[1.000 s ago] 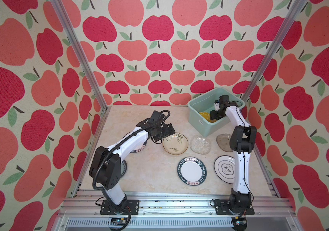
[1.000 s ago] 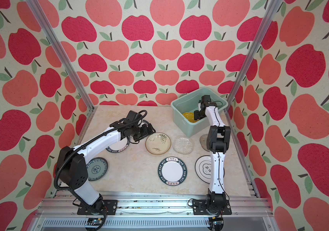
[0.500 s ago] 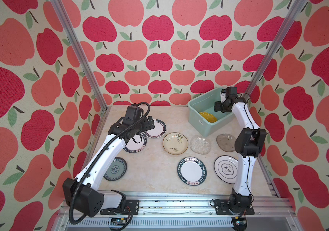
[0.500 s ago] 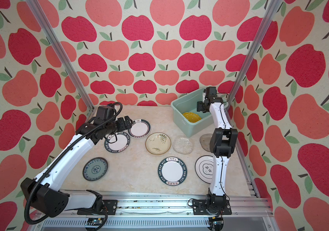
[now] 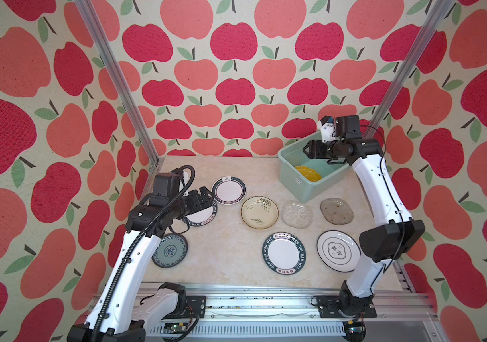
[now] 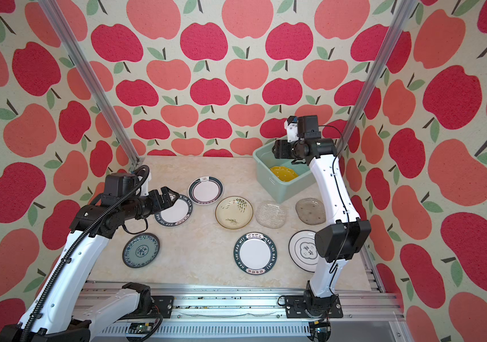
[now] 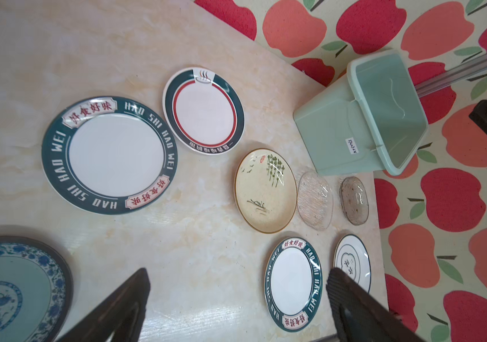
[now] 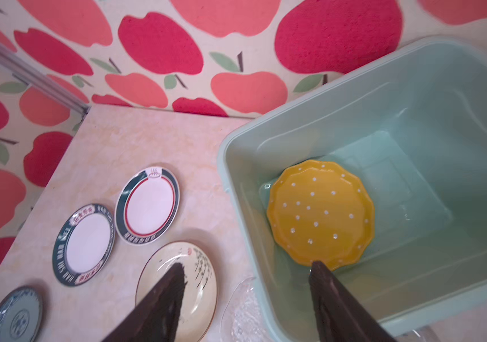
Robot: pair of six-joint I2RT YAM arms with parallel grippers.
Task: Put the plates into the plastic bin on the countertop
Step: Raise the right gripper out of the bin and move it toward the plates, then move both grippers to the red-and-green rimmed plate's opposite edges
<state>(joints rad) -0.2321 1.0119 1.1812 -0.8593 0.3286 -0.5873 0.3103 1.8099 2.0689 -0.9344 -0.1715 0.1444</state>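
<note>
Left hand: the left hand (image 6: pixel 172 196) is spread wide and empty, above the edge of a round white plate with a dark green lettered rim (image 7: pixel 109 154), not touching it.
Right hand: the right hand (image 8: pixel 245 296) is parted and empty, over the bin's rim.
Bin: the pale mint-green rectangular plastic bin (image 5: pixel 294 177) sits askew at the far right of the beige marble-patterned counter (image 5: pixel 227 237).
In the bin: a yellow scalloped plate with white dots (image 8: pixel 320 213) lies near one corner. It seems flat, though it may lean on the wall.
Middle row: a white plate with a green rim and red ring (image 5: pixel 229 190), a cream plate with a plant drawing (image 5: pixel 259 212), a clear glass plate (image 5: pixel 296 214) and a grey glass plate (image 5: pixel 336 211).
Near row: a blue-patterned plate (image 5: pixel 169 250), a second lettered plate (image 5: pixel 283 252) and a white plate with thin dark rings (image 5: pixel 337 251).
</note>
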